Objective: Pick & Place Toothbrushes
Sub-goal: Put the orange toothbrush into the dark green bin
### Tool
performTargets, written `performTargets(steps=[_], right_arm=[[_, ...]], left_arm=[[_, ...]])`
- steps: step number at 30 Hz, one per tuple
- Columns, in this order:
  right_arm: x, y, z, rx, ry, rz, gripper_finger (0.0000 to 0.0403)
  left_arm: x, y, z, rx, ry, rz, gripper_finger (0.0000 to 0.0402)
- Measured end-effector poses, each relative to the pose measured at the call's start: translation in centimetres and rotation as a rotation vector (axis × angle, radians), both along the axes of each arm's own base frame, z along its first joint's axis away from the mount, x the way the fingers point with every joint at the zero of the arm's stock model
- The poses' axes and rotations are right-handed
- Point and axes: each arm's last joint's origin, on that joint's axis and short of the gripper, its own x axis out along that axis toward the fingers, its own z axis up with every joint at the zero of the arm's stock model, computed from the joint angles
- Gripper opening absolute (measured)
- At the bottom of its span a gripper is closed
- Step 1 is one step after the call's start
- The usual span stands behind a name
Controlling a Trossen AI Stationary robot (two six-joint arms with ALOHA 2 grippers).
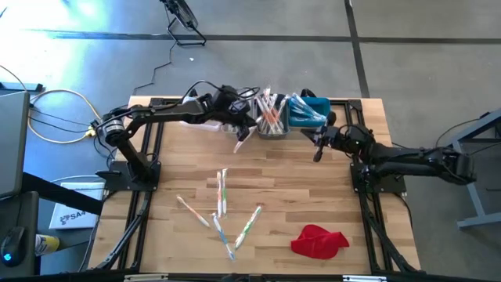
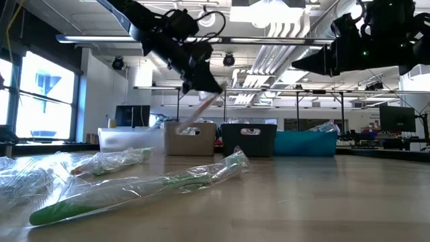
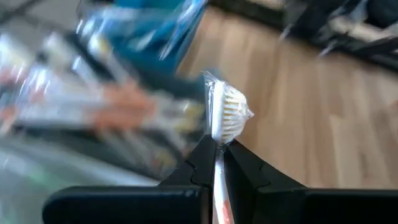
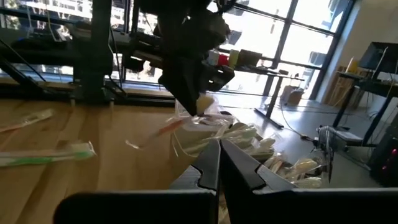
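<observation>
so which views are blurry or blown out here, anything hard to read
Left wrist view: the bins behind are smeared, only the held toothbrush in the left gripper is sharp. Low view: the wrapped toothbrushes up close are soft, arms silhouetted against ceiling lights. Right wrist view: windows blown out. High view: glare at the floor's left.

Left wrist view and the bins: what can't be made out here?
- Left wrist view: bin contents behind the held toothbrush are motion-blurred; handle colours unclear.
- High view: left gripper and toothbrush bundles cover the bins; bin count unclear.
- Low view: loose toothbrushes block the near tabletop.
- Right gripper: nothing visibly held.
</observation>
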Motion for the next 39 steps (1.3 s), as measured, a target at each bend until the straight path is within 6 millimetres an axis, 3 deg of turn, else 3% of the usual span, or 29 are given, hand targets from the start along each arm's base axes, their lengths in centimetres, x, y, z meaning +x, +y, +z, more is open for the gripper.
performTargets(steps=[12,20,26,30,39], right_arm=[[-0.2,-0.5,0.0,0.045,-0.017,-0.032,0.0004],[-0.2,-0.5,0.0,0.061,-0.023,-0.031,0.0004],[-0.2,-0.5,0.0,0.093,-0.038,-0.030,0.0010],[-0.2,-0.5,0.0,0.109,-0.045,-0.030,0.0035],[-0.1,-0.5,0.1,0.170,-0.083,-0.003,0.0133]], left_arm=[[0.9,0.1,1.9,0.078,-0.211,-0.093,0.0017],[1.9,-0.7,3.4,0.162,-0.388,-0.198,0.0017],[2.4,-1.6,3.6,0.229,-0.419,-0.252,0.0017],[2.6,-2.2,3.7,0.235,-0.425,-0.269,0.0017],[2.8,-2.5,3.9,0.240,-0.446,-0.277,0.0017]])
